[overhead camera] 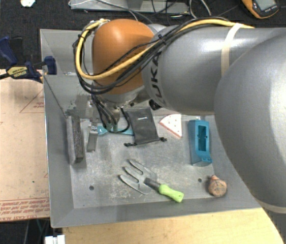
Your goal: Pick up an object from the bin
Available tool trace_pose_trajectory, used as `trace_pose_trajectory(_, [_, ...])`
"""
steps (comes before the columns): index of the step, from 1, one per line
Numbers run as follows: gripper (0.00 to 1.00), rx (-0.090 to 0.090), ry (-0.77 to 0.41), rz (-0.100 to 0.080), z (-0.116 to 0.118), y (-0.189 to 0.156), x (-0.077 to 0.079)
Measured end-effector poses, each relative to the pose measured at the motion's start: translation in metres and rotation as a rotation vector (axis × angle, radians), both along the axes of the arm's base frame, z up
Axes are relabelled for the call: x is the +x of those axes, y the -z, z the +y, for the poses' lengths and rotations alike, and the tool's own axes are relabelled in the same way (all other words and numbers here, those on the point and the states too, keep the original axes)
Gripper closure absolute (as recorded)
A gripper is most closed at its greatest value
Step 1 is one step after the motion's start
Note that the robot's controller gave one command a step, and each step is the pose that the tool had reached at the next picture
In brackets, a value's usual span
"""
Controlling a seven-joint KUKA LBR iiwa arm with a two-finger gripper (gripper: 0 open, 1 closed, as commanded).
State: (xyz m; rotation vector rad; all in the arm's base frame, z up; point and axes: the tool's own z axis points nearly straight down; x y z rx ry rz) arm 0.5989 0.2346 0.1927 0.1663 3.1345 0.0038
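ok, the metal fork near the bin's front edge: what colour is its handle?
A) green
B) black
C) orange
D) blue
A: the fork ends in a bright green handle, which lies left of the brown lump.

Fork [150, 181] at bin [102, 159] front, box [199, 142] right — stone [216, 186] before it

Target I saw: small teal piece [103, 130] | partly hidden, shape unclear | lay on floor of bin [60, 177] | upper-left part, near grey bar [75, 139]
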Motion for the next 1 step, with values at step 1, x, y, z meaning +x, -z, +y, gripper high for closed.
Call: trace_pose_trajectory(1, [0.0, 0.001, -0.246, -0.009, -0.0006, 0.0652, -0.0473])
